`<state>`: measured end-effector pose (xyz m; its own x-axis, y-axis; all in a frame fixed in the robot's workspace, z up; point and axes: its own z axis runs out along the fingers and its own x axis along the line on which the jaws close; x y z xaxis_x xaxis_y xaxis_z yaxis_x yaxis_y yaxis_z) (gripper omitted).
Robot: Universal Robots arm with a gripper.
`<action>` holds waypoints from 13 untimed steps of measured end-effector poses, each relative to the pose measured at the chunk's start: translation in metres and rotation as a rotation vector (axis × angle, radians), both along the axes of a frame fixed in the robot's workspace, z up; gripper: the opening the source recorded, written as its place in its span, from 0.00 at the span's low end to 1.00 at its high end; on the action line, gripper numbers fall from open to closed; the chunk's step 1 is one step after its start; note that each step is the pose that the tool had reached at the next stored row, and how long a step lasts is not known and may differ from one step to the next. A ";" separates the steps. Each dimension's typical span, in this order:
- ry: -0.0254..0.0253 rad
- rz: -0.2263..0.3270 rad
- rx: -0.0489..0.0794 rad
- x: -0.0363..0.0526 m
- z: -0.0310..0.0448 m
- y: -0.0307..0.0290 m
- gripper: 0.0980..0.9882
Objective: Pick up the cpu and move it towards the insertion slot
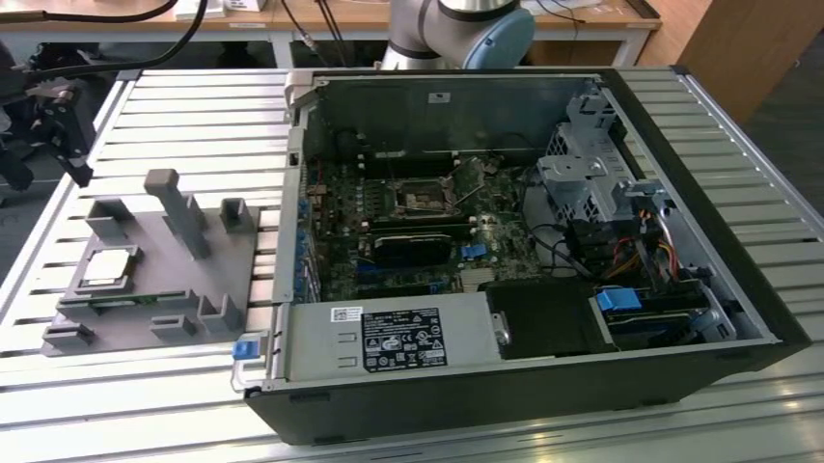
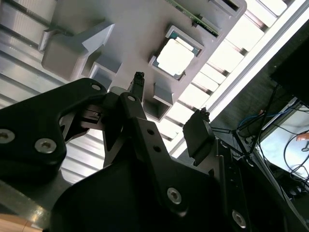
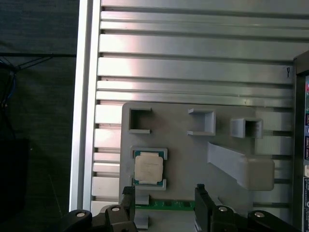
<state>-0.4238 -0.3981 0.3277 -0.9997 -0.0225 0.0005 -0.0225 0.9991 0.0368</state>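
The cpu (image 1: 108,268), a flat square chip with a silvery top, lies in a recess of the grey fixture (image 1: 232,256) on the exterior view's left. It also appears in both wrist views (image 2: 175,57) (image 3: 148,167). My gripper (image 3: 164,192) hangs open above the fixture with nothing between its black fingers (image 3: 200,193). It is apart from the cpu, which lies well below the fingertips (image 2: 139,79). In the exterior view the gripper (image 1: 62,135) is at the far left, high over the table. The insertion slot (image 1: 422,198), a shiny-framed square socket, sits on the motherboard inside the open computer case (image 1: 721,231).
A tall grey post (image 1: 174,207) and several raised blocks stand on the fixture. A green circuit strip (image 3: 166,205) lies beside the cpu. The slatted metal table (image 3: 193,48) runs around the fixture. The case walls, drive cage (image 1: 586,183) and cables surround the motherboard.
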 end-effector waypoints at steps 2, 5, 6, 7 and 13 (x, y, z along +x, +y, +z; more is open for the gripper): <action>0.0000 0.000 0.000 0.0000 -0.0005 0.0000 0.57; 0.0000 0.000 0.000 0.0000 -0.0013 0.0000 0.57; 0.0000 0.000 0.000 0.0000 -0.0015 0.0000 0.57; 0.0000 0.000 0.000 0.0000 -0.0017 0.0000 0.57; 0.0000 0.000 0.000 -0.0001 -0.0029 0.0000 0.57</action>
<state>-0.4238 -0.3981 0.3248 -0.9997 -0.0225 0.0005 -0.0225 0.9991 0.0368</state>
